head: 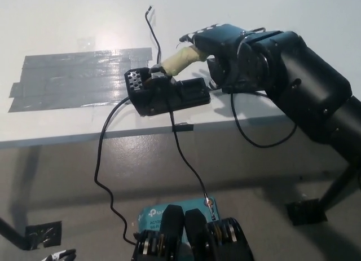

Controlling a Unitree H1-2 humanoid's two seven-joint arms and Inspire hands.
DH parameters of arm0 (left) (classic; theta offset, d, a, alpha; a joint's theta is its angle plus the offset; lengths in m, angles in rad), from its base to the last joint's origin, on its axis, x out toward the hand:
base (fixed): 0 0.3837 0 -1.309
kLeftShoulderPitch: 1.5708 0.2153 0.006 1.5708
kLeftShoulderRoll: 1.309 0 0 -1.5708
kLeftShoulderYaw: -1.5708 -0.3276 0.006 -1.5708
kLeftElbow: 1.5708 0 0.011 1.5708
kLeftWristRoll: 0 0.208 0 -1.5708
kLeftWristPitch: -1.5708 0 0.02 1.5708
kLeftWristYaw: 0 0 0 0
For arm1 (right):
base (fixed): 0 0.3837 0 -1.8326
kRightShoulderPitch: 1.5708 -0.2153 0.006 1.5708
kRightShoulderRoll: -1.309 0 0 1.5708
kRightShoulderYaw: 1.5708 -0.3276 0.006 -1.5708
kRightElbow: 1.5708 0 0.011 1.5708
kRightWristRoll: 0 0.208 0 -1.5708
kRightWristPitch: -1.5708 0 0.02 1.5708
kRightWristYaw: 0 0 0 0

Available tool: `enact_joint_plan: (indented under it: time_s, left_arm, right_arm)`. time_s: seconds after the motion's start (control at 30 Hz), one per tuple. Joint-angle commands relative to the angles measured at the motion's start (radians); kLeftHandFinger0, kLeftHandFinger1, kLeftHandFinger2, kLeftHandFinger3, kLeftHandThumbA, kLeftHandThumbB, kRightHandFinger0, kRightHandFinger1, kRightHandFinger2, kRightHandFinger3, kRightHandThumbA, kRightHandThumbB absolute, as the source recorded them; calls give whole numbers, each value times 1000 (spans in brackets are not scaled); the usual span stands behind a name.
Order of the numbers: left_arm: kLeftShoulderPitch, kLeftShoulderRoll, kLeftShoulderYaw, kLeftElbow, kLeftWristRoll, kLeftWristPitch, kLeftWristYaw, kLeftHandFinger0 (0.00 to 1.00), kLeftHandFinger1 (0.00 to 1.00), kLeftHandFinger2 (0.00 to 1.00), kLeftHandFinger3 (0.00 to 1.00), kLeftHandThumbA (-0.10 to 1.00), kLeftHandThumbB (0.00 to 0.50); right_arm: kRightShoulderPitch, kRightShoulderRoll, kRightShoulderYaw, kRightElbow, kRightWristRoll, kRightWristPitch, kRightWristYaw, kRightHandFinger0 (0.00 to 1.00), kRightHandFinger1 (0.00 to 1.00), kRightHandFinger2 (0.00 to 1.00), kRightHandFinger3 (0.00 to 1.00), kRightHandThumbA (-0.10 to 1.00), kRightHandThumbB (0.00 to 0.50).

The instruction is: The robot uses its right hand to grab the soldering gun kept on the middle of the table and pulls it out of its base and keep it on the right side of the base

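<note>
Near edge, bottom of frame: a teal box point(163, 211) on the floor, and a black cable point(104, 159) looping down off the table edge toward it. Left hand's fingertips just visible at the bottom left edge of the frame.

Table front edge, centre of frame: black soldering base point(169, 94), a low block lying roughly level with the table edge, its perforated end at the left. A small black clip point(181, 127) sits on the table lip just below it.

Soldering gun point(176, 62): tan, tape-wrapped handle, seated in the left part of the base. Long axis runs from lower left (tip end, down in the base) to upper right (handle end). Tip not visible.

Right hand point(225, 49), black, upper centre-right of frame: fingers curled round the upper end of the handle, apparently gripping it. Contact side hidden by the hand itself, so firmness is a guess.

Key relation: the handle slants up into the hand, so the withdrawal likely has to follow that slanted axis up and right, then set down on bare table right of the base.

Farther back, left of frame: wide patch of grey tape point(73, 80) on the white table point(254, 7); a thin wire point(153, 32) rising behind the base.
</note>
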Motion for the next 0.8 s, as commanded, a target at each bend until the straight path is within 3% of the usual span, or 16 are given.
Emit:
enact_joint_plan:
  time_s: [0.0, 0.03, 0.13, 0.2, 0.33, 0.4, 0.47, 0.57, 0.6, 0.67, 0.73, 0.77]
  left_arm:
    - [12, 17, -2, -17, 5, -8, -17, 285, 340, 448, 867, 765, 272]
    - [11, 18, -2, -10, 6, -15, -18, 289, 340, 447, 867, 763, 271]
    - [14, 17, -13, -7, 16, -25, -17, 297, 343, 452, 861, 781, 284]
    - [10, 16, -18, -1, 21, -27, -16, 278, 341, 450, 874, 774, 265]
    - [10, 16, -24, -3, 18, -25, -21, 268, 340, 441, 864, 767, 281]
    - [12, 8, -22, -3, 7, -17, -22, 259, 330, 427, 842, 735, 283]
    - [11, 9, -31, -3, 22, -13, -16, 252, 339, 434, 850, 717, 260]
    - [7, 7, -47, -9, 41, 2, -10, 256, 336, 444, 867, 711, 244]
    - [6, 8, -51, -9, 47, 2, -10, 247, 331, 445, 881, 712, 245]
    - [6, 9, -56, -10, 50, 4, -10, 248, 336, 446, 899, 715, 244]
    - [3, 10, -61, -7, 50, 4, -11, 249, 332, 438, 905, 713, 250]
    - [4, 11, -61, -8, 49, 4, -11, 249, 329, 426, 896, 711, 257]
  right_arm:
    - [-23, -37, 27, 34, -79, 44, 73, 1000, 1000, 1000, 1000, 603, 431]
    - [-20, -40, 37, 44, -107, 33, 39, 1000, 1000, 1000, 1000, 542, 441]
    - [-6, -54, 64, 27, -175, 5, -38, 1000, 1000, 1000, 1000, 467, 405]
    - [5, -56, 102, 36, -273, -21, -204, 1000, 1000, 1000, 1000, 406, 386]
    - [20, -60, 148, 35, -368, -43, -366, 1000, 1000, 1000, 1000, 389, 363]
    - [34, -61, 147, 27, -382, -53, -424, 1000, 1000, 1000, 1000, 344, 374]
    - [53, -45, 137, 29, -389, -63, -521, 902, 1000, 1000, 1000, 274, 384]
    - [54, -20, 171, 67, -444, -50, -602, 638, 1000, 1000, 1000, 246, 328]
    - [54, -14, 180, 75, -453, -38, -600, 518, 874, 1000, 1000, 247, 335]
    - [53, -7, 189, 87, -464, -24, -589, 403, 754, 1000, 1000, 252, 330]
    - [56, 5, 181, 97, -460, -9, -568, 408, 755, 1000, 1000, 209, 342]
    - [59, 12, 185, 107, -472, 7, -566, 470, 843, 1000, 1000, 132, 320]
